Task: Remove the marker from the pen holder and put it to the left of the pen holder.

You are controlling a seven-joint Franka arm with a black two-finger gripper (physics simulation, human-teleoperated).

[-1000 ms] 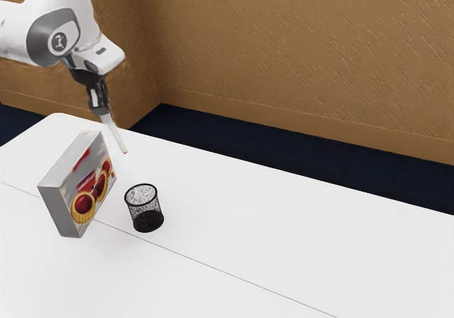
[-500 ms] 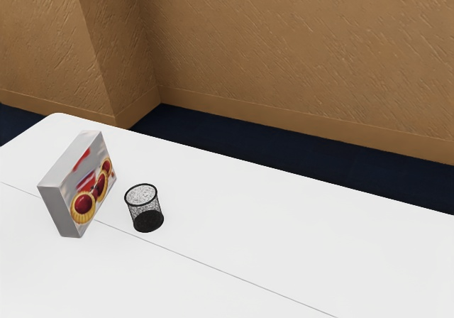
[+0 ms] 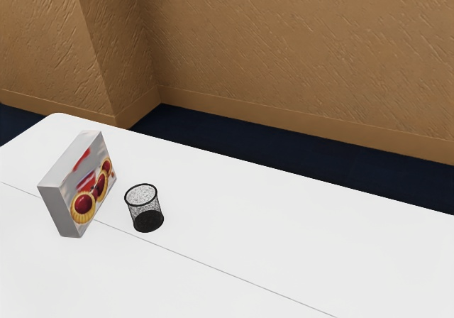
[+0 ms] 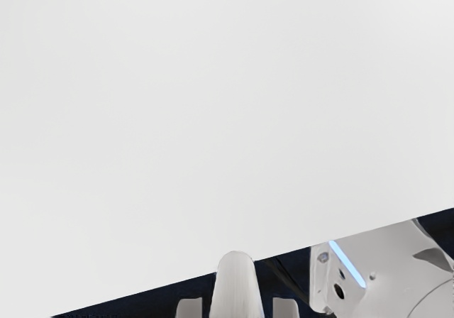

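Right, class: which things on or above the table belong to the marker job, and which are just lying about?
Part of the job:
marker
pen holder, standing upright

Just lying about:
box printed with round tarts, beside the holder

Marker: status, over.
Marker out of pen holder, at gripper, grip unclear. Not yet beside holder. Box close by, toward the exterior view's left, possible obstacle.

By now the robot's arm [image 4: 386, 268], its gripper [image 4: 237, 308] and the pale marker [image 4: 237, 282] had left the exterior view's upper left, where they had hung above the surface [image 3: 284, 226] a second earlier. They had already moved away half a second earlier. Their departure uncovered the brown wall's corner [image 3: 117, 69] and a small part of the surface's far edge.
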